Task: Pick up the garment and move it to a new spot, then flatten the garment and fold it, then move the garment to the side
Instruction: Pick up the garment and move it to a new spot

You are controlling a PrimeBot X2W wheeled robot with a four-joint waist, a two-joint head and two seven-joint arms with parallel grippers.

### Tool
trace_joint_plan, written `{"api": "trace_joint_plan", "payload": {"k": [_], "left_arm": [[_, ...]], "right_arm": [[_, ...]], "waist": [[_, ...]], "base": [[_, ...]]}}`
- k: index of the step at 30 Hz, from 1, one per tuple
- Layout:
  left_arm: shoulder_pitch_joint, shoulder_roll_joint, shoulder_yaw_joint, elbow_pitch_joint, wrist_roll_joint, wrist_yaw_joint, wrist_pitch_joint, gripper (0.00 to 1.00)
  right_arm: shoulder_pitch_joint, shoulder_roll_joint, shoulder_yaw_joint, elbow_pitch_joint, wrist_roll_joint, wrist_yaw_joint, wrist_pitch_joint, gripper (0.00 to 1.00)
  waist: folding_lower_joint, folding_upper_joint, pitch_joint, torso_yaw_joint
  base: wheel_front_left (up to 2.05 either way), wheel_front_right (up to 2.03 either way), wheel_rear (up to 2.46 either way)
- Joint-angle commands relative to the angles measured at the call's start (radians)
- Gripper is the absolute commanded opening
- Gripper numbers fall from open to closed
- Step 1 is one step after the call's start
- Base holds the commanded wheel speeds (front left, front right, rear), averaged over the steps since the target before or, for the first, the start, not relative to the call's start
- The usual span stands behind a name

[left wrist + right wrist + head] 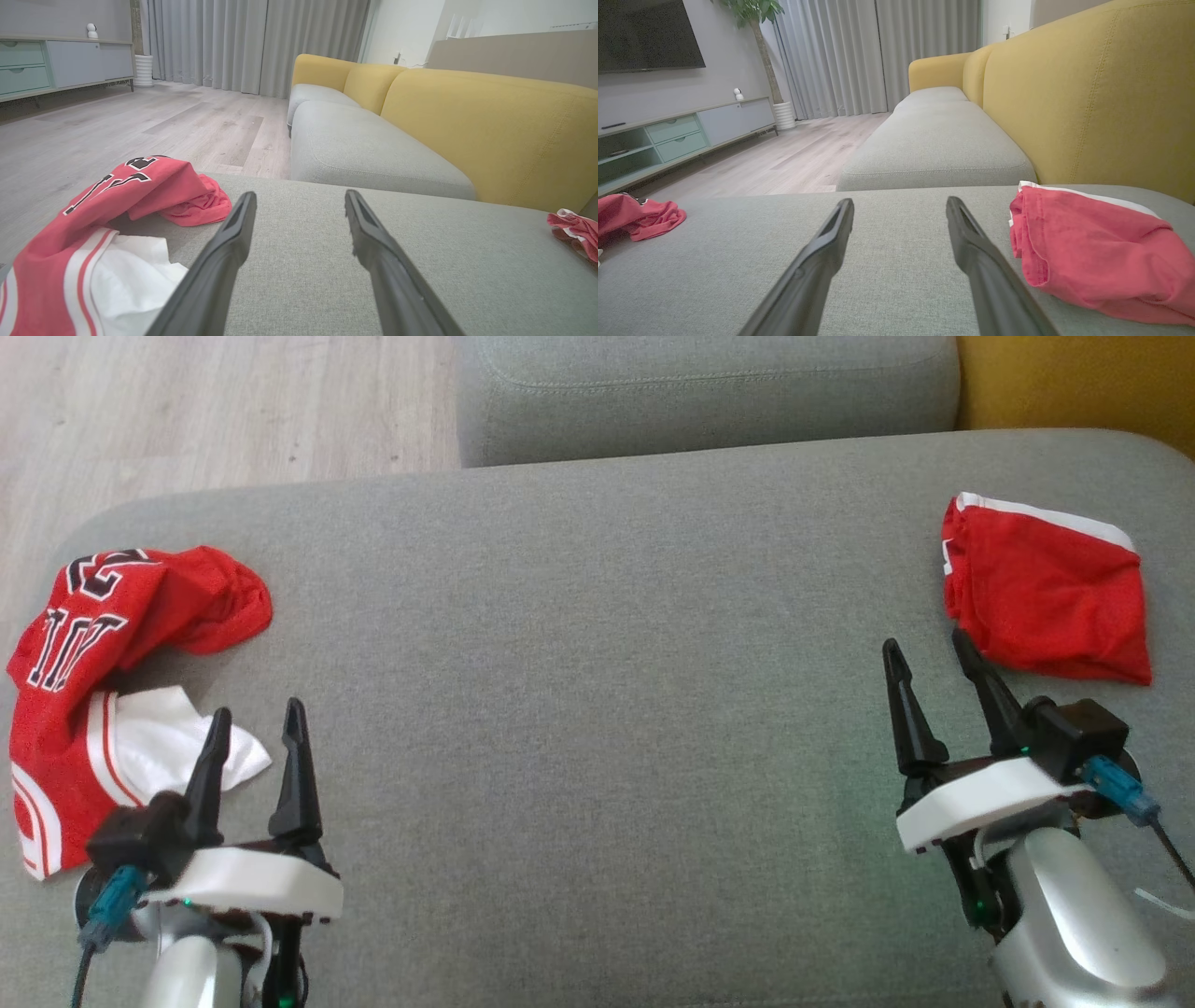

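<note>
A crumpled red jersey (112, 644) with black-and-white lettering and a white lining lies at the left end of the grey sofa seat (597, 644); the left wrist view shows this jersey (107, 219) at its lower left. My left gripper (257, 721) stands open just right of it, with nothing between its fingers, which frame bare cushion (299, 242). A folded red garment (1041, 588) with a white trim rests at the right end, also seen as the red garment (1101, 252). My right gripper (926, 649) is open, its right finger beside that garment's near corner.
A second grey seat cushion (709, 392) adjoins at the back, with a yellow backrest (1074, 378) at the far right. Wood floor (187, 411) lies beyond the sofa's left edge. A low cabinet (682, 133) and curtains (878, 51) stand across the room.
</note>
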Motion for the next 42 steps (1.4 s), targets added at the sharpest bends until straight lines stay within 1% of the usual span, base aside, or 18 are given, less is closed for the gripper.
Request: {"api": "trace_joint_plan", "payload": {"k": [1, 10, 16, 17, 18, 19, 28, 32, 37, 42], "left_arm": [[-0.034, 0.004, 0.038, -0.029, 0.012, -0.004, -0.009, 1.0], [-0.032, -0.001, 0.047, -0.016, 0.011, -0.008, -0.009, 1.0], [-0.038, -0.002, 0.049, -0.001, 0.011, -0.007, -0.009, 1.0], [-0.039, -0.003, 0.05, 0.004, 0.012, -0.006, -0.009, 1.0], [-0.039, -0.003, 0.05, 0.004, 0.012, -0.006, -0.009, 1.0], [-0.039, -0.003, 0.049, 0.005, 0.013, -0.005, -0.009, 1.0], [-0.03, -0.003, 0.06, 0.008, 0.02, 0.002, -0.009, 1.0], [-0.022, 0.0, 0.084, 0.008, 0.018, 0.016, -0.009, 1.0], [-0.006, 0.013, 0.107, 0.011, 0.015, 0.025, -0.009, 1.0], [-0.003, 0.02, 0.112, 0.008, 0.008, 0.023, -0.009, 1.0]], "right_arm": [[-0.007, 0.001, 0.017, -0.032, -0.002, -0.001, -0.011, 1.0], [-0.007, 0.004, 0.022, -0.04, 0.014, -0.001, -0.009, 1.0], [-0.01, 0.008, 0.037, -0.045, 0.029, -0.001, -0.004, 1.0], [-0.01, 0.009, 0.048, -0.047, 0.035, -0.001, -0.002, 1.0], [-0.01, 0.009, 0.048, -0.047, 0.035, -0.001, -0.002, 1.0], [-0.01, 0.011, 0.053, -0.048, 0.037, -0.001, -0.001, 1.0], [-0.006, 0.026, 0.079, -0.05, 0.046, -0.001, 0.004, 1.0], [-0.007, 0.034, 0.085, -0.041, 0.045, -0.001, 0.006, 1.0], [-0.013, 0.043, 0.104, -0.036, 0.046, -0.001, 0.005, 1.0], [-0.018, 0.047, 0.103, -0.029, 0.041, -0.001, 0.003, 1.0]], "waist": [[0.0001, 0.0, -0.002, -0.001], [0.0001, 0.0, -0.012, -0.006], [0.0001, 0.0, -0.016, 0.033], [0.0001, 0.0, -0.018, 0.06], [0.0001, 0.0, -0.018, 0.06], [0.0001, 0.0, -0.019, 0.076], [0.0001, 0.0, -0.029, 0.245], [0.0001, 0.0, -0.033, 0.308], [0.0001, 0.0, -0.032, 0.364], [0.0001, 0.0, -0.026, 0.394]], "base": [[0.0, 0.0, 0.0], [0.0, 0.0, 0.0], [0.0, 0.0, 0.0], [0.0, 0.0, 0.0], [0.0, 0.0, 0.0], [0.0, 0.0, 0.0], [0.0, 0.0, 0.0], [0.0, 0.0, 0.0], [0.0, 0.0, 0.0], [0.0, 0.0, 0.0]]}}
